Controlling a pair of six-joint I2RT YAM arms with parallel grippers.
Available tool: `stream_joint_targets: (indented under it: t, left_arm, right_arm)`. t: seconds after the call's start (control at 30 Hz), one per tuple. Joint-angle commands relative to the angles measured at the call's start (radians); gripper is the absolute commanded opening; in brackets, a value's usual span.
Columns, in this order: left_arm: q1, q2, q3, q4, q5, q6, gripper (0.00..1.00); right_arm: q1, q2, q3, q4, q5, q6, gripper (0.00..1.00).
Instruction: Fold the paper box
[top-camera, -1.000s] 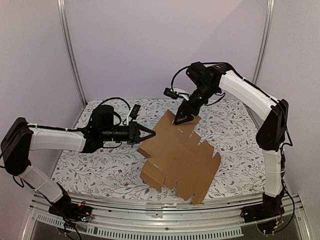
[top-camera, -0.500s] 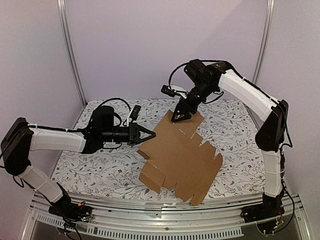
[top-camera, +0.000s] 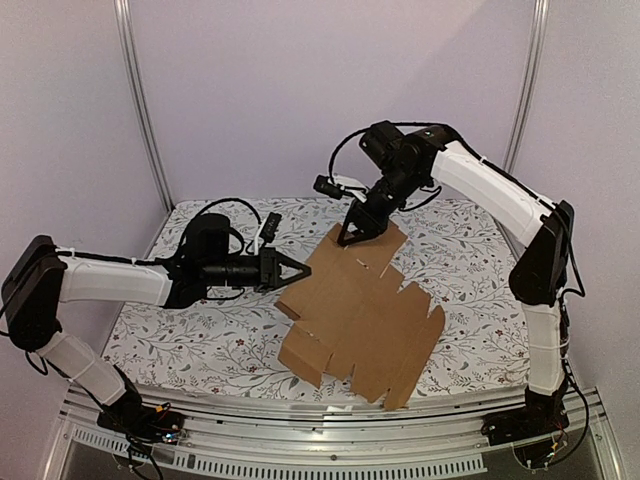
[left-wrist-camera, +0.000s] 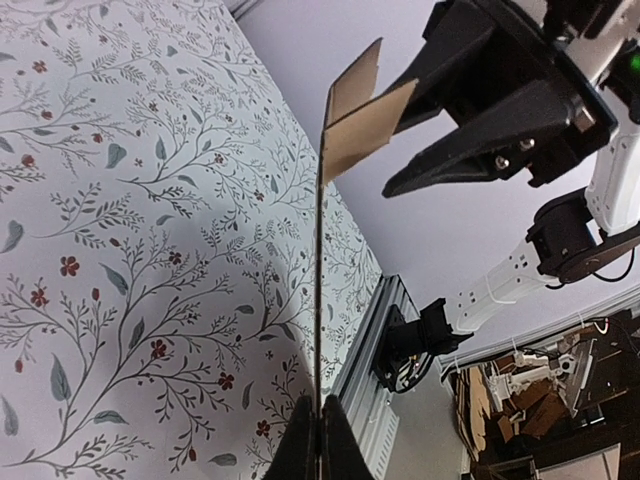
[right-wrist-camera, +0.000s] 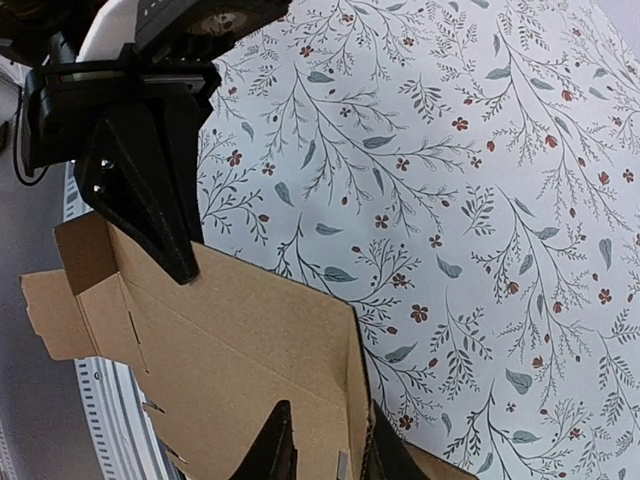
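Paper box (top-camera: 360, 315), an unfolded flat sheet, is held tilted over the flowered worktop (top-camera: 200, 330) with jaws at two of its edges.
Your left jaws are shut tight on the sheet's left edge, which the left wrist view shows edge-on. Your right jaws straddle the far flap at the sheet's top corner, only narrowly apart; you cannot tell whether they actually pinch it. The near corner hangs low by the worktop's front edge.

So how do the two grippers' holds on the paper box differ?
The left gripper is pinched shut on the paper box at its left edge; the right gripper straddles its far flap, jaws apart. Left lies level, right points down. Both meet an edge.
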Motion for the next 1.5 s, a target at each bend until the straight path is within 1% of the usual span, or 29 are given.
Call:
stream_joint_targets:
  t: [0.0, 0.13, 0.23, 0.37, 0.47, 0.53, 0.63, 0.73, 0.83, 0.9, 1.0, 1.13, 1.3, 1.47]
  left_arm:
    - [-0.011, -0.022, 0.002, 0.005, -0.049, -0.009, 0.00]
    - [-0.011, -0.025, 0.005, 0.011, -0.043, -0.011, 0.00]
    - [-0.011, -0.037, -0.002, 0.006, -0.048, -0.010, 0.00]
    - [-0.011, -0.050, -0.005, -0.004, -0.046, -0.001, 0.00]
    - [-0.011, -0.051, 0.002, -0.008, -0.026, 0.015, 0.00]
    - [-0.011, -0.054, 0.006, -0.022, -0.016, 0.039, 0.00]
    - [-0.009, -0.069, 0.006, -0.055, -0.022, 0.073, 0.00]
    - [-0.007, -0.079, 0.014, -0.099, -0.007, 0.134, 0.00]
    - [-0.011, -0.089, 0.044, -0.218, 0.023, 0.254, 0.00]
    - [-0.015, -0.097, 0.063, -0.296, 0.044, 0.337, 0.00]
    - [-0.032, -0.105, 0.092, -0.382, 0.043, 0.411, 0.00]
    - [-0.049, -0.114, 0.109, -0.414, 0.040, 0.452, 0.00]
    - [-0.054, -0.125, 0.109, -0.423, 0.028, 0.461, 0.00]
    - [-0.055, -0.130, 0.100, -0.412, 0.016, 0.456, 0.00]
  right_arm:
    - [0.084, -0.055, -0.037, 0.003, 0.026, -0.013, 0.20]
    - [0.118, -0.060, -0.045, 0.001, 0.029, -0.015, 0.24]
    - [0.120, -0.052, -0.045, -0.001, 0.006, 0.004, 0.26]
    - [0.122, -0.058, -0.055, -0.009, -0.055, 0.031, 0.39]
    - [0.123, -0.068, -0.063, -0.008, -0.065, 0.037, 0.43]
    - [0.122, -0.071, -0.059, -0.006, -0.059, 0.037, 0.43]
    - [0.112, -0.077, -0.044, -0.013, -0.089, 0.041, 0.43]
    - [0.106, -0.098, -0.033, -0.022, -0.074, 0.039, 0.45]
    - [0.080, -0.141, -0.026, -0.006, -0.030, 0.022, 0.45]
    - [0.048, -0.157, -0.012, 0.007, -0.026, 0.022, 0.45]
    - [0.004, -0.161, 0.012, 0.031, -0.025, 0.030, 0.45]
    - [-0.005, -0.150, 0.012, 0.044, 0.029, 0.008, 0.43]
    - [-0.004, -0.124, -0.024, 0.046, 0.074, -0.028, 0.41]
    - [0.008, -0.135, -0.070, 0.004, 0.052, -0.100, 0.42]
